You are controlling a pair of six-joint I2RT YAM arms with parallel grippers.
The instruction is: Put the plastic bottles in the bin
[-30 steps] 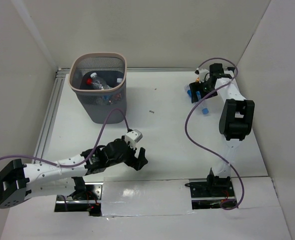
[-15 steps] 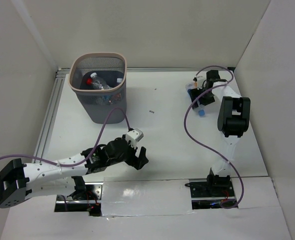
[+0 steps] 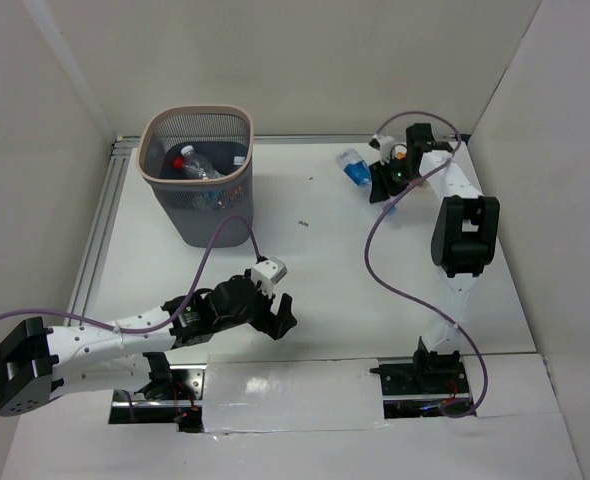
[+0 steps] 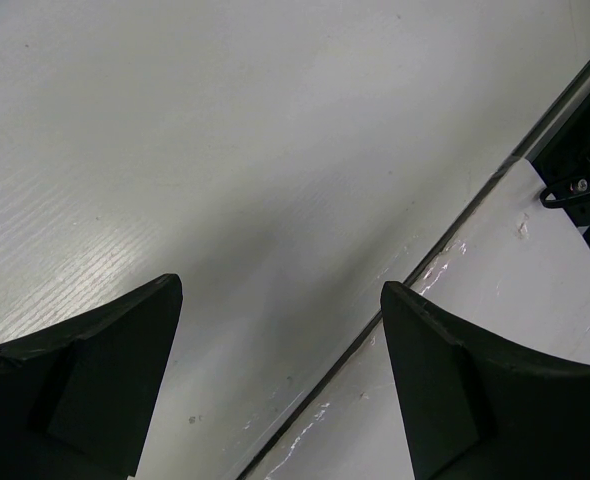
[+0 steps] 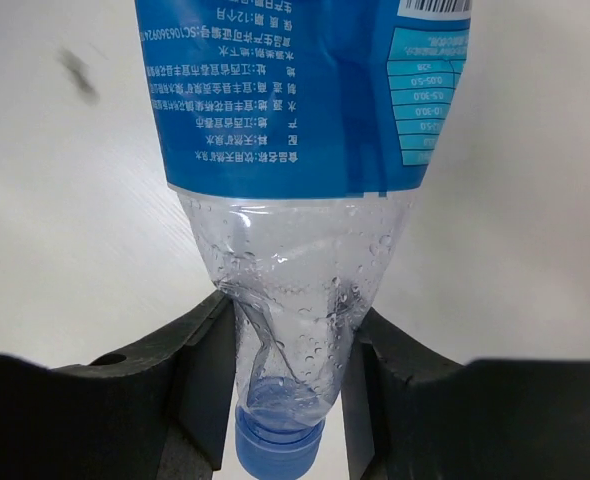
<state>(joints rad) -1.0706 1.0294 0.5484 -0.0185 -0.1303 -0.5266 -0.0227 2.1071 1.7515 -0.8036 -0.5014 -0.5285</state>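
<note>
A clear plastic bottle [image 5: 295, 100] with a blue label and blue cap hangs cap-down between the fingers [image 5: 205, 380] of my right gripper [image 5: 290, 370], which is shut on its crumpled neck. In the top view this bottle [image 3: 354, 168] sticks out to the left of the right gripper [image 3: 380, 178] at the back right, well to the right of the bin. The wire-mesh bin [image 3: 197, 111] stands at the back left and holds other bottles [image 3: 197, 168], one with a red cap [image 3: 176, 160]. My left gripper [image 3: 280, 322] is open and holds nothing, low over the table near the front edge [image 4: 280, 370].
White walls close the table on three sides. An aluminium rail [image 3: 105, 220] runs along the left edge. Purple cables [image 3: 375, 250] loop from both arms over the table. A dark seam [image 4: 455, 230] crosses the table under the left gripper, near the black arm mount [image 4: 585, 190].
My right gripper has closed on the bottle's neck and swung left with it, lifting the bottle off the table. The left arm has not moved.
</note>
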